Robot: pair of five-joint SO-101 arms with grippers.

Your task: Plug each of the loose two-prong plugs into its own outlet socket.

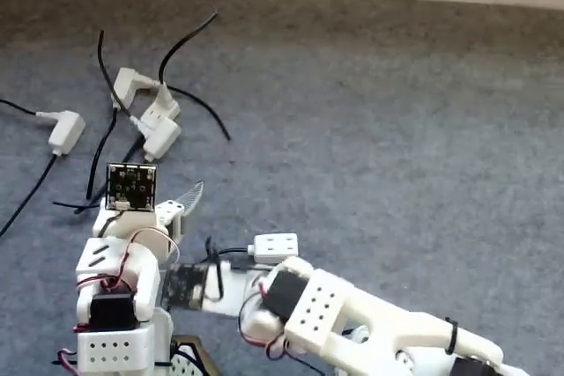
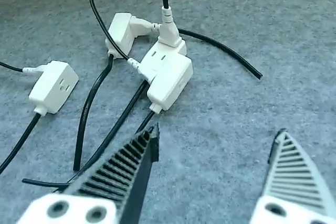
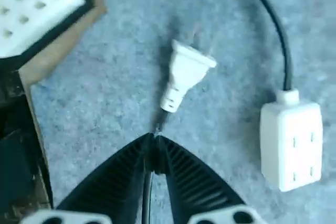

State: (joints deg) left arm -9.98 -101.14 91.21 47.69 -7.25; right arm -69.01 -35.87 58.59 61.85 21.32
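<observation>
A loose white two-prong plug [image 3: 186,72] lies on the grey carpet, prongs pointing away from my right gripper [image 3: 156,141], which is shut on its black cord just behind the plug body. A white outlet block [image 3: 291,142] with free sockets lies beside it, also seen as the outlet block [image 1: 275,246] in the high view. My left gripper [image 2: 216,132] hangs open above bare carpet, short of a cluster of white outlet blocks [image 2: 168,74] with white plugs [image 2: 169,29] seated in them. Another outlet block [image 2: 52,85] lies apart from that cluster.
Black cords [image 2: 92,114] trail across the carpet around the cluster [image 1: 150,116]. The left arm's base [image 3: 37,3] on its wooden board stands close ahead of the right gripper. The right arm [image 1: 352,319] crosses the front of the table. Open carpet [image 1: 397,129] stretches to the right.
</observation>
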